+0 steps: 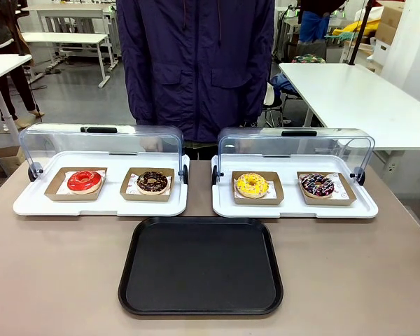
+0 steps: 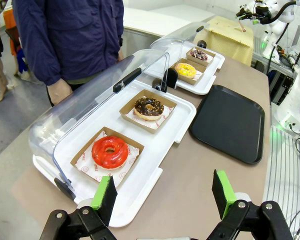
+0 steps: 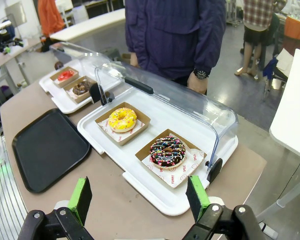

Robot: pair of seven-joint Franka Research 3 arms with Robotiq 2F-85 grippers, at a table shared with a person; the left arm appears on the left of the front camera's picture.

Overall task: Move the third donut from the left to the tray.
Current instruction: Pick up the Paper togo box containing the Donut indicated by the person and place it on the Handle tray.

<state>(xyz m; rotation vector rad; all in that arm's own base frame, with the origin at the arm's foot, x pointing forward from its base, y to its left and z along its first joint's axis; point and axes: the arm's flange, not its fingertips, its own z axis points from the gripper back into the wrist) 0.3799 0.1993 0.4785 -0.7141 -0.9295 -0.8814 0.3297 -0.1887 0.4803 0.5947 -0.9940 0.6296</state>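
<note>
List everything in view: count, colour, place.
left white tray: one, white, lid open, far left.
right white tray: one, white, lid open, far right.
red donut: one, red, left white tray, left slot.
chocolate donut: one, dark, left white tray, right slot.
yellow donut: one, yellow, right white tray, left slot.
sprinkled donut: one, dark, right white tray, right slot.
black tray: one, black, near centre.
table: one, grey-brown.
person: one, blue jacket, far side.
left gripper: one, green pads, open, near red donut.
right gripper: one, green pads, open, near sprinkled donut.
</note>
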